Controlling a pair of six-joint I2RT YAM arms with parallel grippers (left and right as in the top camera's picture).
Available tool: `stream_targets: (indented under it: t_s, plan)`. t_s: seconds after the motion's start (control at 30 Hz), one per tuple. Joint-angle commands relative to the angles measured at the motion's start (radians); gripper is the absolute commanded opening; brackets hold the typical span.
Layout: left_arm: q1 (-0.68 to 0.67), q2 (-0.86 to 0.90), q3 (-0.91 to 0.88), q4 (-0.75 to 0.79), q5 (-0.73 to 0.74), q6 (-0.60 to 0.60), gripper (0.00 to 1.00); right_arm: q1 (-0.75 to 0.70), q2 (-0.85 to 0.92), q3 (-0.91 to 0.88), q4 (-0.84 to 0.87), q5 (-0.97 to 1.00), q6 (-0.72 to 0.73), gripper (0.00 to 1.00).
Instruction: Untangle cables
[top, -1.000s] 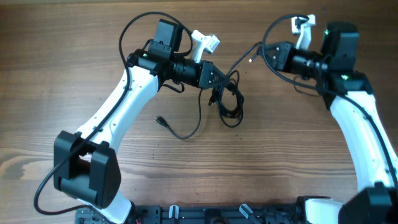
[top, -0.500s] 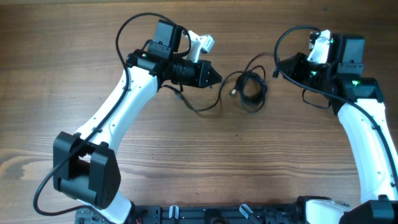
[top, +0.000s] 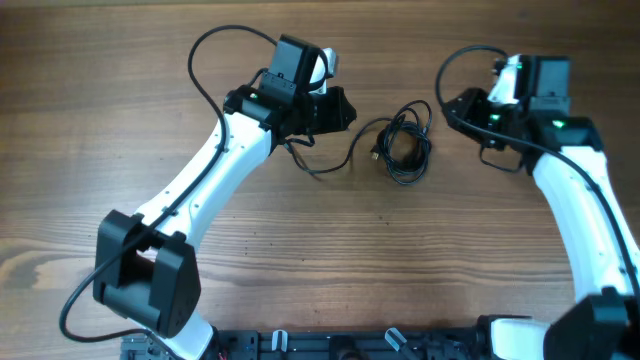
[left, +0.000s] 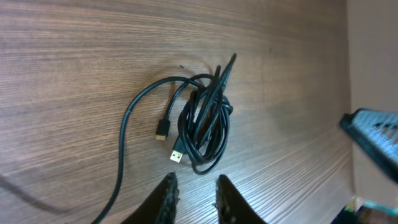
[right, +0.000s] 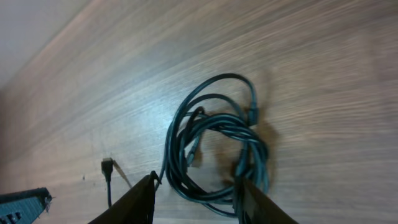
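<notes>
The left gripper (left: 196, 180) has just let go. A second ago it was clamped shut at the tangle; now its fingers stand slightly apart with nothing between them, hanging over the brown wood-grain table (top: 150, 60) just short of the bundle. One long black loose strand (left: 122, 143) runs out of the coil and trails across the table toward the left arm, so that much has been drawn free.

The thin black cables (top: 405, 148) lie in a small tight coil of overlapping loops between the two grippers. They sit in the half of the table far from the arm bases, a little right of its middle. Two small metal-tipped plug ends (left: 177, 155) poke out on the coil's left side. Over the last second the coil has slid rightward with the pull.

The right gripper (right: 196, 183) has opened too. Its fingers are partly open near the coil's edge and grip nothing.

By my judgement the pull freed only one strand and the knot is largely intact. A fresh grasp on separate loops looks necessary.
</notes>
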Motion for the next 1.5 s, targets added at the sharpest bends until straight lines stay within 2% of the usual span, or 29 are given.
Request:
stream_targets:
  t_s: [0.0,0.03,0.2,0.6,0.93,1.13,1.47]
  plan:
    - [-0.018,0.077,-0.006,0.028,-0.025,-0.189,0.25,0.024,0.101,0.014,0.024,-0.066,0.032,0.43]
    - [-0.023,0.105,-0.006,0.047,-0.024,-0.229,0.26,0.021,0.122,0.014,0.028,-0.082,0.031,0.43]
    - [-0.061,0.202,-0.006,0.162,0.021,-0.236,0.33,0.019,0.137,0.014,0.027,-0.084,0.000,0.43]
    - [-0.107,0.298,-0.006,0.251,0.027,-0.236,0.34,0.017,0.137,0.014,0.012,-0.084,-0.006,0.44]
    - [-0.115,0.356,-0.006,0.248,0.016,-0.231,0.23,0.017,0.137,0.014,0.001,-0.084,-0.029,0.44]
    - [-0.164,0.367,-0.019,0.248,-0.059,-0.228,0.23,0.017,0.137,0.014,-0.006,-0.084,-0.032,0.44]
    - [-0.246,0.451,-0.019,0.278,-0.093,-0.229,0.19,0.017,0.137,0.014,-0.023,-0.084,-0.033,0.44]
